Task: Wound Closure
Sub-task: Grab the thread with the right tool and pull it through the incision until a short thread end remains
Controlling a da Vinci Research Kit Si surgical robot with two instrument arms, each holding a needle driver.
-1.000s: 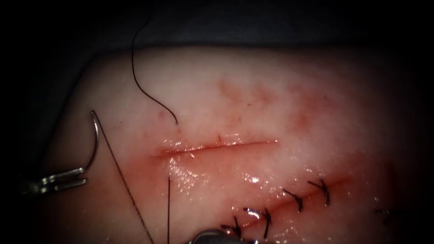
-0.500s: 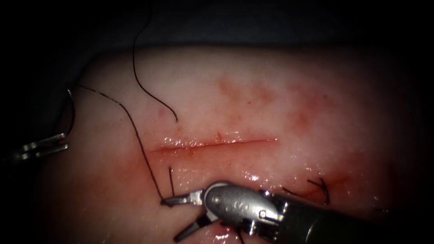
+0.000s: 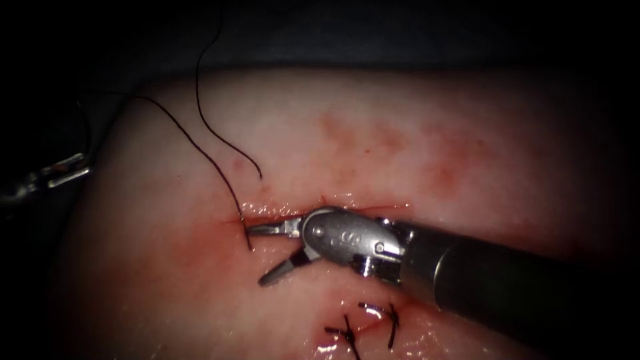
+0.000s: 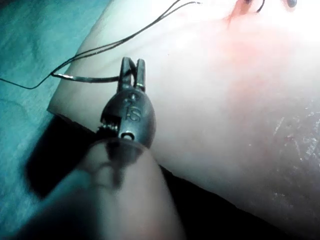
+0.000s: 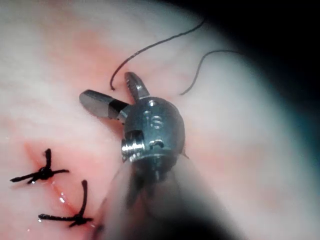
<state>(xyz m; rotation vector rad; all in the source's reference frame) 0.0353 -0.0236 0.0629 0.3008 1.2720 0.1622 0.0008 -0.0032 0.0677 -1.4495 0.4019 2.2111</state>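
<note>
From above, your right tool (image 3: 257,253) has come up from the bottom edge to the left end of the cut (image 3: 320,212). Its jaws are spread wide and hold nothing. The top jaw tip sits right by the spot where the thread (image 3: 200,150) goes into the tissue (image 3: 400,133). Your left tool (image 3: 60,172) has pulled far out to the left, off the side of the tissue, and the thread now runs long from it to the cut. So the slack thread has been drawn out, and the right tool looks ready to take it. A loose thread end (image 3: 220,137) lies above the cut. Tied stitches (image 3: 367,323) sit lower down.

In the left wrist view, your left tool (image 4: 132,70) has its jaws pressed together on the needle (image 4: 87,78), far from its thread end. The needle is out of the tissue.

In the right wrist view, your right tool (image 5: 112,92) is spread open over the tissue, with thread (image 5: 150,50) close by its tips.
</note>
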